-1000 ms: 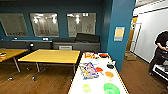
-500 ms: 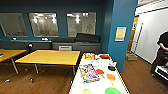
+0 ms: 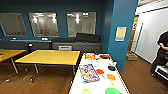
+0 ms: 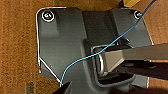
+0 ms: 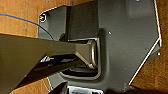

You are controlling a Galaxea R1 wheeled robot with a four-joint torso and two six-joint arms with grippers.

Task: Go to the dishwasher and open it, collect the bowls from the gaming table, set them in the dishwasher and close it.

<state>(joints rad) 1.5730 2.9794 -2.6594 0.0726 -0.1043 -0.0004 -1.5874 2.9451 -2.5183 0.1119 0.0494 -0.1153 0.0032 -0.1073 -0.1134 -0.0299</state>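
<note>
The white gaming table (image 3: 100, 86) bears colourful game boxes (image 3: 88, 73) and green, orange, red items (image 3: 113, 90).

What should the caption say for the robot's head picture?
White gaming table strewn with colourful game boxes, beside wooden tables in a blue-walled room.

Ahead of you on the left stands a yellow-topped worktop (image 3: 51, 57) on a brown wood floor (image 3: 37, 82). Behind it a dark sofa (image 3: 76, 43) sits against a blue wall with 3 windows (image 3: 43, 24). A blue pillar (image 3: 121, 30) carries a yellow notice (image 3: 120, 33). At the right edge stands a person (image 3: 162, 53) in dark clothes.
</note>
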